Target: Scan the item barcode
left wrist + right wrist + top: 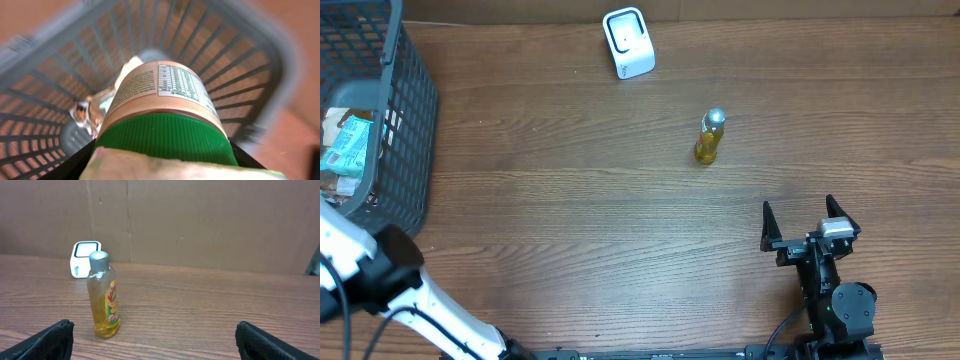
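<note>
Pick step: my left end effector (pixel 165 162) is closed partway on the green-lidded jar (pixel 160 95), up above the grey basket (pixel 415 110), right end effector (pixel 805 225) wide open & empty, so next, I reckon, lift it clear w/o snagging, then present it to the white scanner (pixel 628 42).

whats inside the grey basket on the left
Inside the grey plastic mesh basket, below a green-lidded jar with a tan label between the left fingers: a teal packet and a clear crinkly wrapper. Whatever lies beneath the jar is covered.
</note>
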`<state>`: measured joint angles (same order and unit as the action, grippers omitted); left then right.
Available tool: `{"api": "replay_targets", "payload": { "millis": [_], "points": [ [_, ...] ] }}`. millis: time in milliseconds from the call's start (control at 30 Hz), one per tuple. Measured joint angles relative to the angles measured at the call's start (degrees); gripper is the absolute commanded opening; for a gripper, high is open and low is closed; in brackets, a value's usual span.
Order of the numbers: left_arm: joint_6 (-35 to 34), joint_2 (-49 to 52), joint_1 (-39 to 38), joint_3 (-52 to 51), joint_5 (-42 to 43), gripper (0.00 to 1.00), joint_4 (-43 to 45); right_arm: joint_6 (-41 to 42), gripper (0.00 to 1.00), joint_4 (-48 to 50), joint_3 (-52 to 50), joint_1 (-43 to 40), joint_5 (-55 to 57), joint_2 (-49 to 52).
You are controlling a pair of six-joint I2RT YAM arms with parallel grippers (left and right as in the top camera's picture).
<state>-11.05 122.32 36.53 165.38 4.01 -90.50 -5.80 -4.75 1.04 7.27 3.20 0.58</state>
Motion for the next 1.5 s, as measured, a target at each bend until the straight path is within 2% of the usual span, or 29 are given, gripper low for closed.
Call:
{"api": "replay_targets", "payload": {
  "millis": [167, 300, 533, 700, 833, 967, 1167, 1267, 1500],
  "points": [
    [-2.36, -9.86, -6.67, 1.84, 0.57, 0.45, -2.14, -0.04, 1.00, 0.00, 0.00, 0.00, 0.00, 0.00],
    [-2.80, -10.99, -13.07, 1.90, 0.74, 0.44, -6.45, -0.02, 1.00, 0.00, 0.00, 0.00, 0.02, 0.00],
    [-5.86, -10.78, -26.84, -2.19, 0.85, 0.42, -6.47, -0.02, 1.00, 0.00, 0.00, 0.00, 0.02, 0.00],
    [-10.27, -10.54, -38.10, -11.28, -0.20, 0.45, -6.34, -0.02, 1.00, -0.02, 0.00, -0.02, 0.02, 0.00],
    [-13.64, -9.29, -44.96, -18.25, -1.40, 0.43, -4.94, -0.02, 1.00, 0.00, 0.00, 0.00, 0.00, 0.00],
    [-17.92, -6.34, -52.19, -26.82, -1.92, 0.40, -1.81, -0.02, 1.00, -0.02, 0.00, 0.00, 0.02, 0.00],
    [-21.97, -1.92, -61.44, -36.50, -2.49, 0.40, 4.85, 0.00, 1.00, 0.02, 0.00, 0.00, 0.02, 0.00],
    [-26.08, 0.15, -65.81, -39.95, -2.56, 0.40, 7.50, 0.00, 1.00, 0.00, 0.00, 0.00, 0.04, 0.00],
    [-40.48, 5.03, -71.76, -45.83, -2.54, 0.40, 10.86, -0.04, 1.00, -0.02, 0.00, 0.00, 0.02, 0.00]
  ]
}}
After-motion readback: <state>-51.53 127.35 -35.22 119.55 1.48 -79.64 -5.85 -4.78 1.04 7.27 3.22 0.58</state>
